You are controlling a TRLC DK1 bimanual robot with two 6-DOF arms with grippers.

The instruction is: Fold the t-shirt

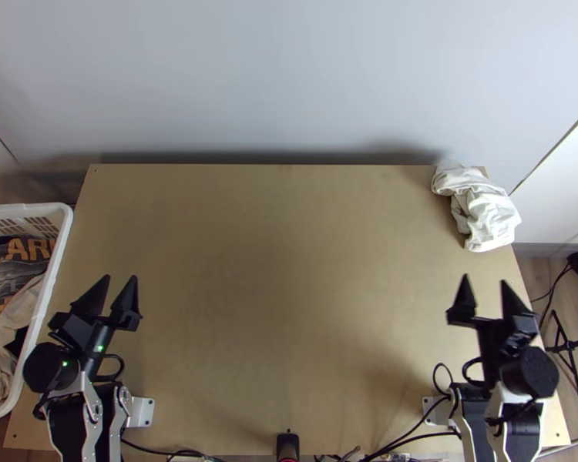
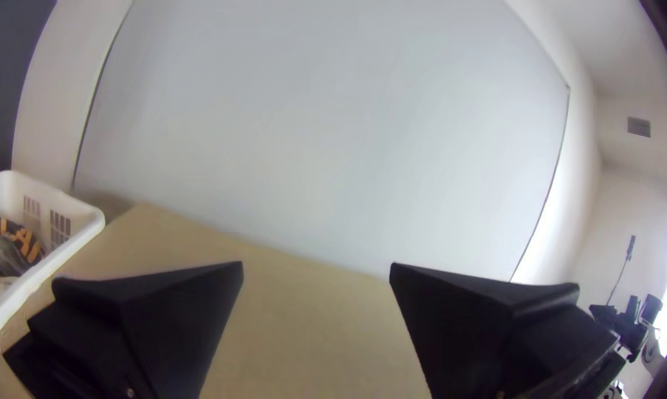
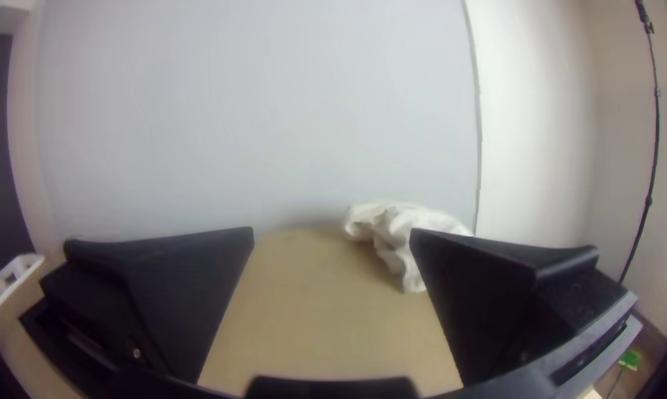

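Gaping left claw (image 1: pixel 120 279): fingers spread wide above the near left of the bench (image 1: pixel 273 269).
Right claw (image 1: pixel 485 280): fingers likewise parted, near right.
Basket (image 1: pixel 52 273): white, at the left edge, holding garments (one dark (image 1: pixel 15 258), with orange lettering).
White cloth (image 1: pixel 485 212): apparently the T-shirt, bunched at the far right corner, well apart from both claws.
Wall (image 1: pixel 289 77): pale, beyond the far edge.
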